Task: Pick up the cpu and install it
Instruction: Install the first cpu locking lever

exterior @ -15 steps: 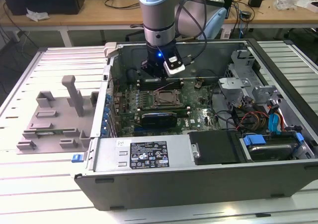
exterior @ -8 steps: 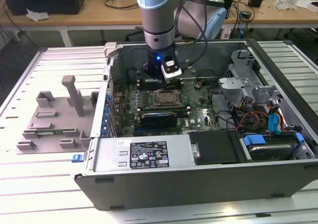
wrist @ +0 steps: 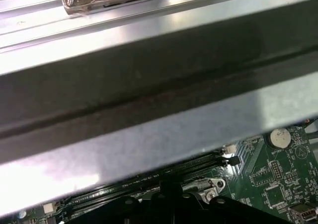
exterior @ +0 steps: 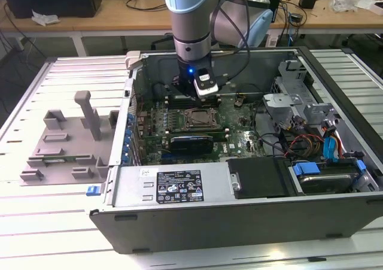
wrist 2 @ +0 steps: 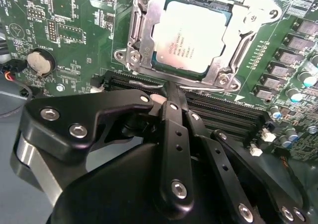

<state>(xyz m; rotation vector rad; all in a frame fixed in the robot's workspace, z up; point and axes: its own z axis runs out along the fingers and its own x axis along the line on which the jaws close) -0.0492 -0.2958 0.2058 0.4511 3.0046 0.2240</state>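
Note:
The cpu [wrist 2: 191, 33], a flat silver square, lies inside the metal-framed motherboard socket [wrist 2: 141, 40], with the frame's edges around it. In the exterior view the cpu [exterior: 200, 119] sits mid-board in the open computer case [exterior: 239, 219]. My gripper [exterior: 196, 95] hangs just behind the socket, over the memory slots [wrist 2: 223, 110]. In the second wrist view the gripper [wrist 2: 170, 91] has its black fingers drawn together, shut, with nothing between them. Its tip stands a short way off the socket frame, apart from the cpu.
A grey plastic tray [exterior: 66, 144] with upright blocks lies on the slatted table at the exterior view's left. The case's metal wall [wrist: 149, 85] runs close by the wrist. A coin battery [wrist 2: 39, 62], drive cage and cables [exterior: 323, 141] crowd the board.

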